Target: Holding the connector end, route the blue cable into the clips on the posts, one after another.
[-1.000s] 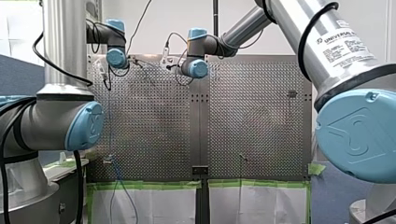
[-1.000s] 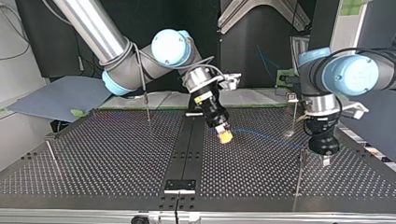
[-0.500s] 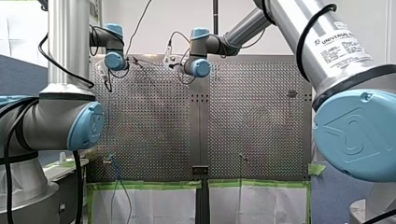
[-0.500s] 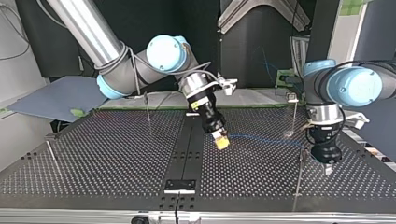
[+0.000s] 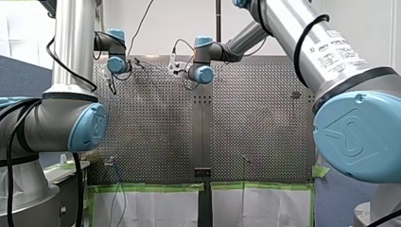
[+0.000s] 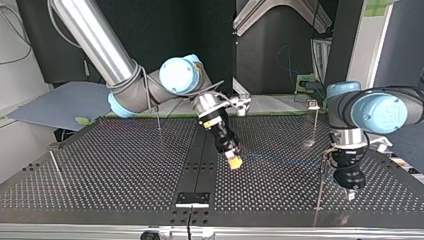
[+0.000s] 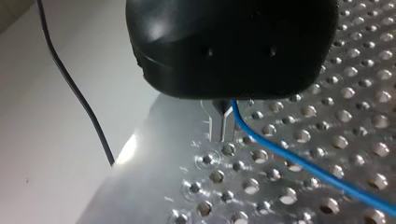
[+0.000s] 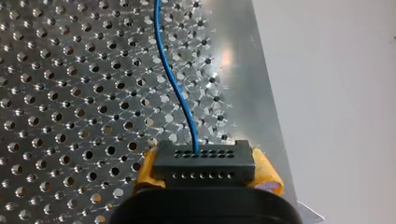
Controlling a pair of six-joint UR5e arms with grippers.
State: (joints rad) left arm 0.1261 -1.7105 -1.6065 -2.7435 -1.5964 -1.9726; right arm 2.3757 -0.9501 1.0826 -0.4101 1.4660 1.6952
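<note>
my right gripper, tilted down over the counter middle, clamps the connector. my left gripper hangs upright near the counter's edge, fingers together beside the blue cable.

My right arm: enters at top view's left, reaches in toward the middle, wrist tilted. Right end effector angled down, low over the bench. Yellow pads clamped on either side of a black connector.

My left arm: enters at top view's right, wrist vertical. Left end effector points straight down, tip close to the bench. Black body; metal fingers drawn together, with the blue cable coming out at them.
</note>
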